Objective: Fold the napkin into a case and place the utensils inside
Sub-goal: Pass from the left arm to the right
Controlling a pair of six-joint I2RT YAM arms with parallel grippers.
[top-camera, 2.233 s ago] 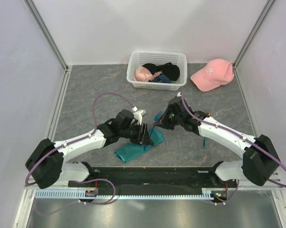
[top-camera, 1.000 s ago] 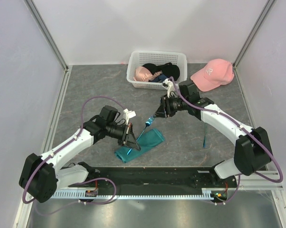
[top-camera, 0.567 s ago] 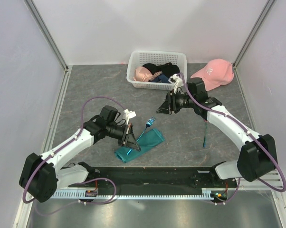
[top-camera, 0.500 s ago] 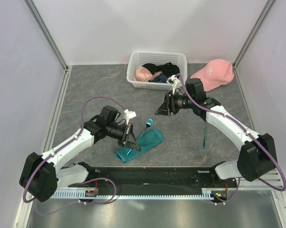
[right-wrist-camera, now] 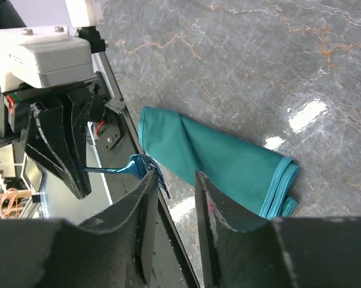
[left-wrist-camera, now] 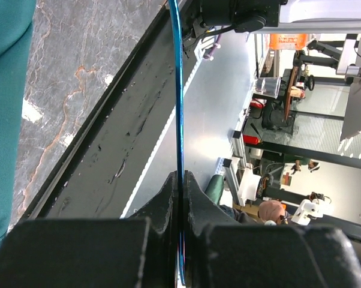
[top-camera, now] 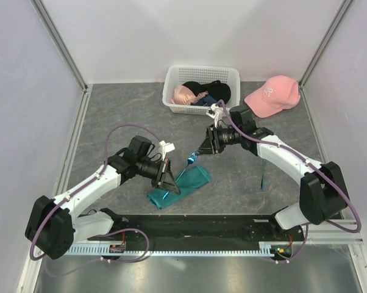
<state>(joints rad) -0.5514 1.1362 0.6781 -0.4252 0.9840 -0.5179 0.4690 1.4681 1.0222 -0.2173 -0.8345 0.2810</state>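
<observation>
The teal napkin (top-camera: 182, 185) lies folded into a thick strip on the grey table, also visible in the right wrist view as the napkin (right-wrist-camera: 225, 157). My left gripper (top-camera: 171, 182) hovers over it, shut on the handle of the blue fork (top-camera: 191, 158); the handle runs as a thin blue line (left-wrist-camera: 179, 90) out of the shut left gripper (left-wrist-camera: 180, 174). My right gripper (top-camera: 200, 151) is open at the fork's head (right-wrist-camera: 141, 163), whose tines reach into the gap of the right gripper (right-wrist-camera: 174, 175), against its left finger. A second thin utensil (top-camera: 263, 174) lies on the table to the right.
A white lattice basket (top-camera: 201, 71) holding black and pink garments stands at the back. A pink cap (top-camera: 271, 94) lies to its right. A black rail (top-camera: 202, 226) runs along the near edge. Walls close in the left, right and back.
The right gripper drew back to the right, then returned left to the fork's head with open jaws. The left gripper shut on the fork and carried it up and to the left.
</observation>
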